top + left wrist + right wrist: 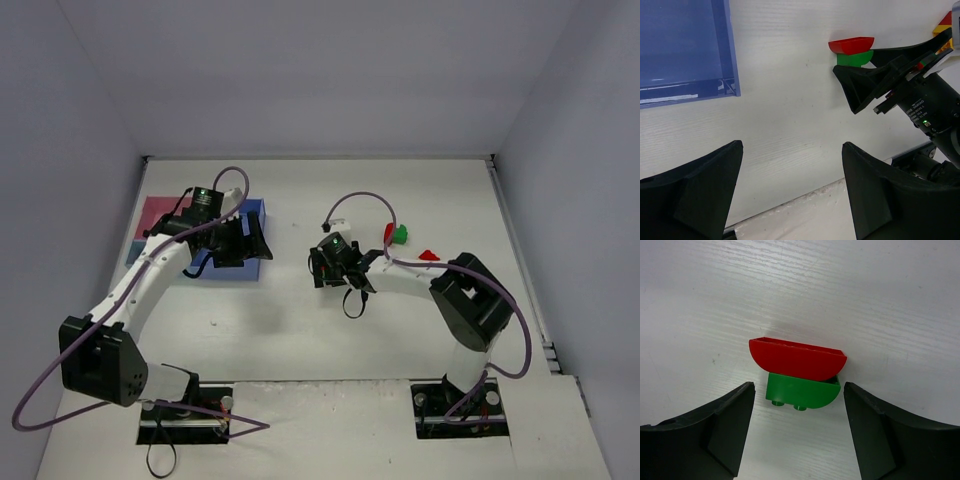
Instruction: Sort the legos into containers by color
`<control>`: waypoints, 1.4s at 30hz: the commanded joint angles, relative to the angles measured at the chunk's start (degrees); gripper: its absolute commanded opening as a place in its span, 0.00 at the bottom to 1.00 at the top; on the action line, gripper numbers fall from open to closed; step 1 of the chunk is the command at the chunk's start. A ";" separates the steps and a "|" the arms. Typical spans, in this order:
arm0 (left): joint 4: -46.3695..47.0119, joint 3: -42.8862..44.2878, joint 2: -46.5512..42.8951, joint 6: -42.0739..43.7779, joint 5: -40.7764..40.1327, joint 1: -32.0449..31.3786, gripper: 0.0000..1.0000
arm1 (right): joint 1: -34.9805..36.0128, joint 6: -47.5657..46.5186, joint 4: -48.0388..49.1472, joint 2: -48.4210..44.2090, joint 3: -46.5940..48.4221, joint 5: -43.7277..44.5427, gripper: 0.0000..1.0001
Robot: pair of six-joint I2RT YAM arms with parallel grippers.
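R: right gripper (799,386) wide, holding nothing; green lego (812,390) between its fingertips, untouched; red lego (797,359) touching it, just beyond | L: left gripper (792,147) wide, empty; blue container (725,50) ahead-left

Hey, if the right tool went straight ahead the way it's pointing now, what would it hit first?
Most likely the green brick, which lies dead ahead between the open fingers of the right tool. The red brick sits right against it, just beyond; depth between them is hard to judge.
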 commanded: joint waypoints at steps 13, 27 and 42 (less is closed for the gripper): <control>2.54 4.32 1.72 1.81 2.10 -0.03 0.74 | 0.25 -3.14 5.10 2.72 -0.55 2.08 0.64; 2.98 5.90 3.65 3.65 5.43 -0.73 0.74 | 0.34 -13.76 12.29 -4.82 -6.26 -2.91 0.20; 6.40 11.35 11.47 5.06 16.24 -8.37 0.74 | 0.60 -35.04 15.73 -25.57 -11.36 -30.08 0.00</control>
